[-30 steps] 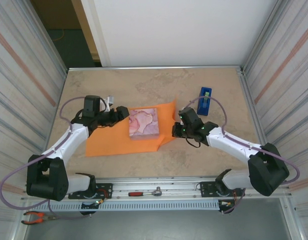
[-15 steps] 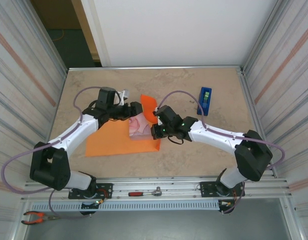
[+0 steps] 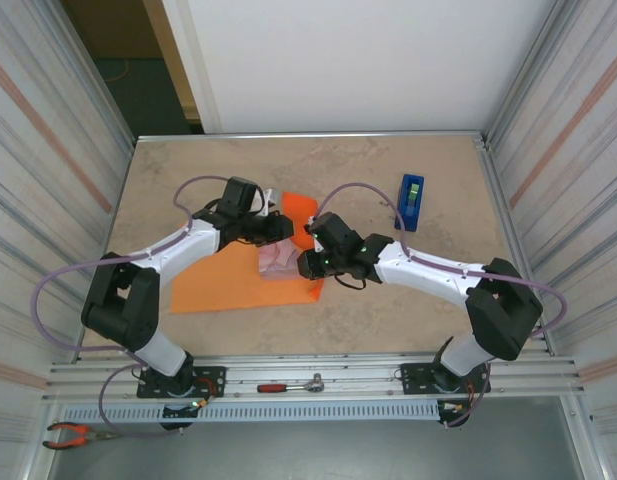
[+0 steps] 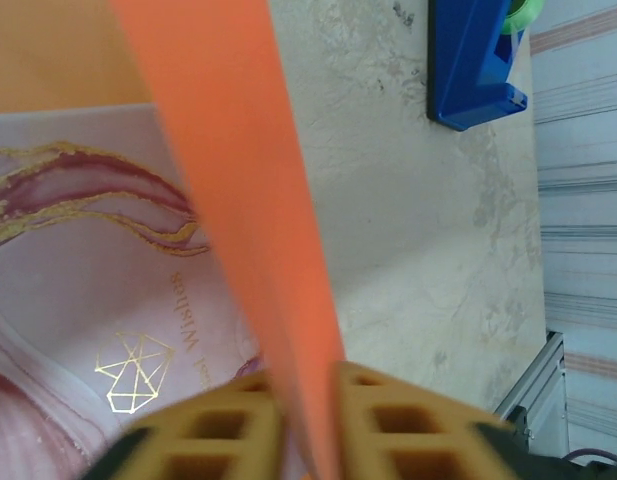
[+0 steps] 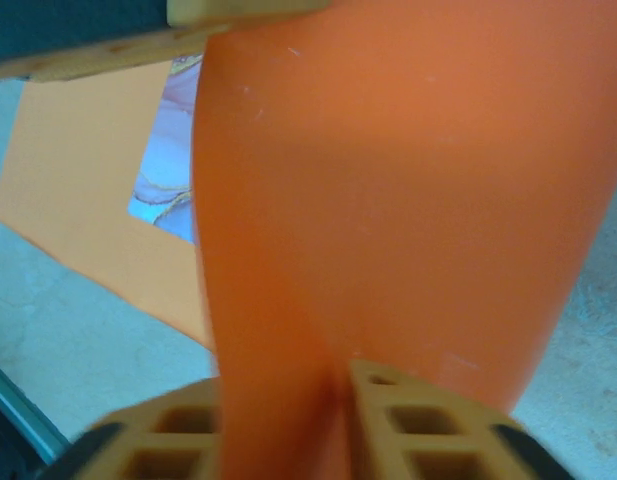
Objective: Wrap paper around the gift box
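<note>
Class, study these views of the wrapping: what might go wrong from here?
The left end effector pinches the raised paper, which also passes through the right end effector; opposed pulls might tear it. Both end effectors crowd above the gift box and may collide or nudge it.

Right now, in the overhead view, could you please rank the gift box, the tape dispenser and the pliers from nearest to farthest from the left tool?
1. Gift box, just below the left tool.
2. Tape dispenser, well off to the right.
3. Pliers, far away at the near-left corner.
</note>
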